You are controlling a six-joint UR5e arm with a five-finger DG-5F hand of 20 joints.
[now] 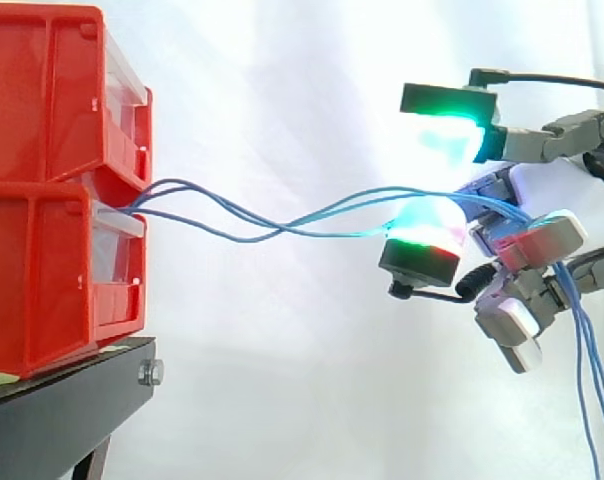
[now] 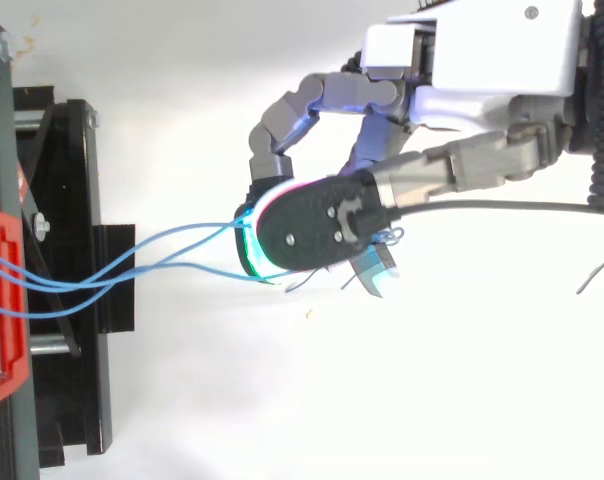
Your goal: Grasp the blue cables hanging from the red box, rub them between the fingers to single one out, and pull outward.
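Observation:
Several thin blue cables (image 1: 282, 226) come out between the two stacked red bins, upper (image 1: 42, 95) and lower (image 1: 42, 285), at the left of the side view. They run almost level to the right into my hand (image 1: 542, 240). A fingertip pad (image 1: 427, 232) glowing green and red lies under the strands, and curled fingers are beside and below them. A second, green pad (image 1: 447, 125) stands apart higher up. Past the hand the loose ends hang down at the right edge. From above, the cables (image 2: 82, 283) fan from the red bin (image 2: 2, 300) to the hand (image 2: 312, 225).
The bins rest on a black stand (image 1: 62, 400) that also shows from above (image 2: 72, 300). A white curtain backs the scene. A small tangle of cable ends lies just right of the hand's dark pad in the top view.

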